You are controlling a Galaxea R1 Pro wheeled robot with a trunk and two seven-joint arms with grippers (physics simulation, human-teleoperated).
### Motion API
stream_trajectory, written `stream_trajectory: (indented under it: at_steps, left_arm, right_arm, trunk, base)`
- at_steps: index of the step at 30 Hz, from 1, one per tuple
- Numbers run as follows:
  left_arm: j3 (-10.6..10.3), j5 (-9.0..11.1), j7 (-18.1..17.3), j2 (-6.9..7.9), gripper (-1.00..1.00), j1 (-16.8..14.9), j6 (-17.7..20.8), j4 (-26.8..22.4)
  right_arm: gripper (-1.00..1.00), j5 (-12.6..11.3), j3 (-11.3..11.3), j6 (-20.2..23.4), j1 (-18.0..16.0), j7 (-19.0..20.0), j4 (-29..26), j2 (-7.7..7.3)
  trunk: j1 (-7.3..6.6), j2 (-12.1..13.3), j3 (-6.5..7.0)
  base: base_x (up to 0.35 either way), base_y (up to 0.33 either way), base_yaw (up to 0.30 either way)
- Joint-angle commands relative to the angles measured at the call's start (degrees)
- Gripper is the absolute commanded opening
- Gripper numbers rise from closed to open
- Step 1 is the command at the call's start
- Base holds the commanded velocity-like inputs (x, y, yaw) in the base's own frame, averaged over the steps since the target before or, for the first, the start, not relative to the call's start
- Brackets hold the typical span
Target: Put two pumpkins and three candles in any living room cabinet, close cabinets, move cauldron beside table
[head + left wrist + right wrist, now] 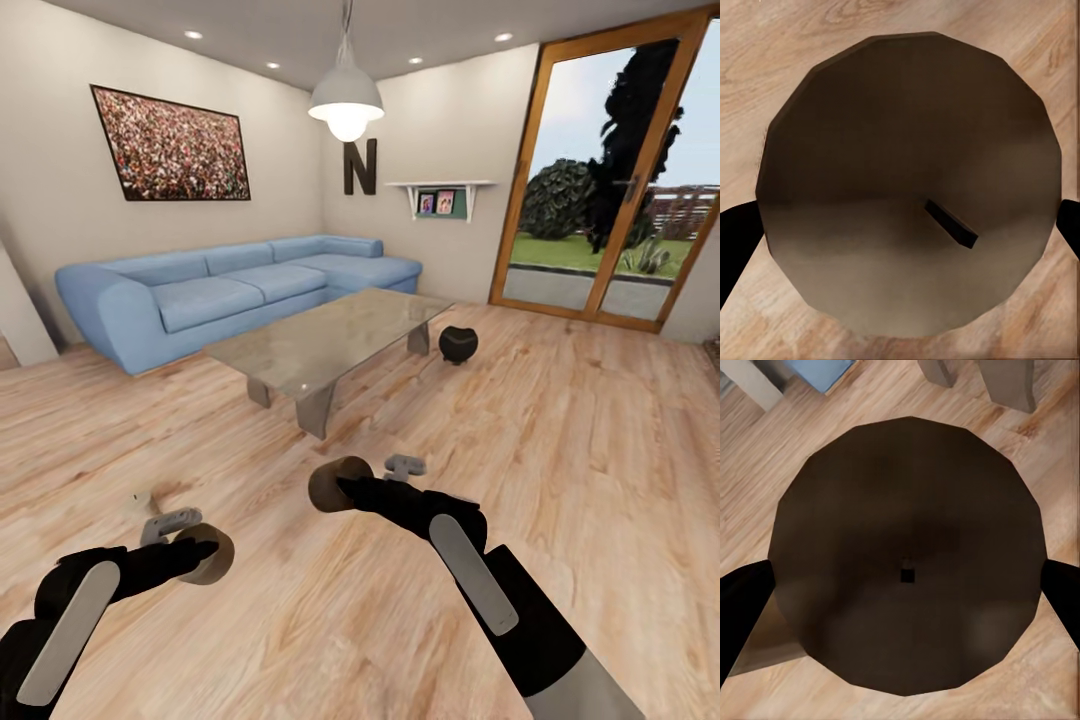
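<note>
Each gripper is clamped on a short brown candle, the left gripper (196,556) pinching the left candle (208,555) by its round sides and the right gripper (345,488) holding the right candle (330,484) likewise, both carried low over the plank floor (300,620). The candles look light, stiff and smooth, so a grip across the middle of the curved wall seems safest against slipping or twisting. Beyond them stand a glass-topped table (330,340), a black cauldron (458,343) near its far end, a blue sofa (200,290) and a glazed door (610,180).
</note>
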Motion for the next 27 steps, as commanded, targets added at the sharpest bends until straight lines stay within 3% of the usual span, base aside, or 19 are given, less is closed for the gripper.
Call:
stream_trajectory:
  at_steps: [1,10,15,27]
  left_arm:
    - [0.02,0.63,0.54,0.02,-1.00,-0.02,0.18,-0.06]
    - [-0.18,0.63,0.54,0.02,-1.00,-0.02,0.18,0.14]
    - [-1.29,0.63,0.54,0.02,-1.00,-0.02,0.11,0.19]
    - [-1.47,0.63,0.54,0.02,-1.00,-0.02,0.10,0.20]
  right_arm:
    - [-1.00,-0.61,0.05,0.08,-0.05,-0.62,-0.05,0.01]
    - [-1.00,-2.38,0.05,0.06,-0.05,-0.66,-0.08,0.01]
    - [-1.00,-2.53,0.05,0.05,-0.05,-0.66,-0.04,0.03]
    - [-1.00,-2.55,0.05,0.01,-0.05,-0.65,0.03,0.01]
  trunk:
    - [-0.24,0.39,0.05]
    - [-2.21,4.00,1.00]
    - [-3.31,6.00,1.53]
    - [-5.95,10.82,3.18]
  base:
    - [0.000,0.000,-0.175]
    - [0.000,0.000,-0.174]
    - [0.000,0.000,-0.179]
    - [0.000,0.000,-0.237]
